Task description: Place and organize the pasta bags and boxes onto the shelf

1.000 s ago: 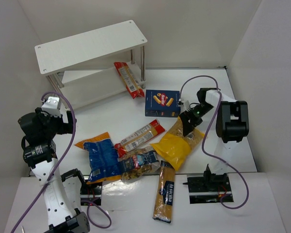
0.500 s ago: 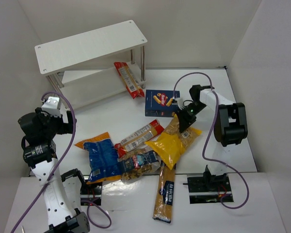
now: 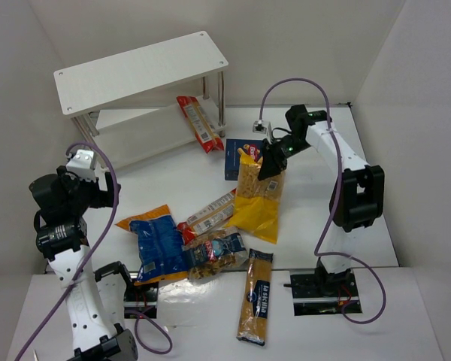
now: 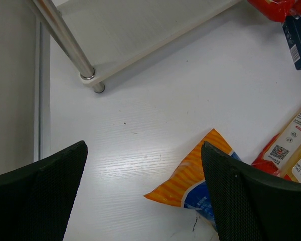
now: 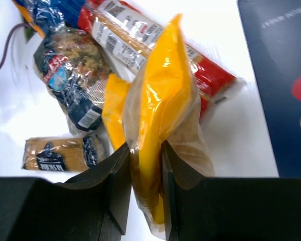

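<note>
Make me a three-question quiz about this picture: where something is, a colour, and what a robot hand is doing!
1. Where is the long blue-labelled packet? A on a chair; B on the table; C in a bowl.
2. What colour is the bag in the right gripper? A green; B yellow; C pink.
3. The left gripper is: A open; B shut on a cup; C shut on a spoon.
Answers: B, it lies flat at the table's near edge; B, yellow plastic is pinched there; A, its jaws stand wide apart.

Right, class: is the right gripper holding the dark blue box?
No, the right gripper is shut on the yellow bag, not the dark blue box.
</note>
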You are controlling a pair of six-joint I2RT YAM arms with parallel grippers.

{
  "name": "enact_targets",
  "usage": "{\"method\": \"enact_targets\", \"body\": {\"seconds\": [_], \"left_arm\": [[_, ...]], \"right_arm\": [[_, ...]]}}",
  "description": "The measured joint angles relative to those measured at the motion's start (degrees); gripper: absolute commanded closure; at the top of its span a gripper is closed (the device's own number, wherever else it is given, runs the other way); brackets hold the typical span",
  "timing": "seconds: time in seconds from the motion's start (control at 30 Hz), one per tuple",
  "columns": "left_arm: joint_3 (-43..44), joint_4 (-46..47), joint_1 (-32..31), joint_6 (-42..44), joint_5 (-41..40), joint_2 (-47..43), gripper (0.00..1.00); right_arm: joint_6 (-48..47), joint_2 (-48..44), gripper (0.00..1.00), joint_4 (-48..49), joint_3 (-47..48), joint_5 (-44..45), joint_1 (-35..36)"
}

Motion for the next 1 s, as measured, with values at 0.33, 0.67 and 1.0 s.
{"method": "enact_targets", "body": {"seconds": [0.33,0.67,1.0], "left_arm": [[0.2,-1.05,-5.97,1.6,3.8,1.18,0.01],[4.85,-4.83,-20.72,6.32,12.7,17.88,0.01],[1.81,-4.0,-23.12,7.26,12.24,7.13,0.01]], "right_arm": [[6.08,1.33,1.0,3.28,2.19,-1.4,3.87],[11.63,3.26,1.0,8.92,4.74,0.33,7.34],[22.32,4.5,0.2,18.51,7.98,4.96,11.15]]}}
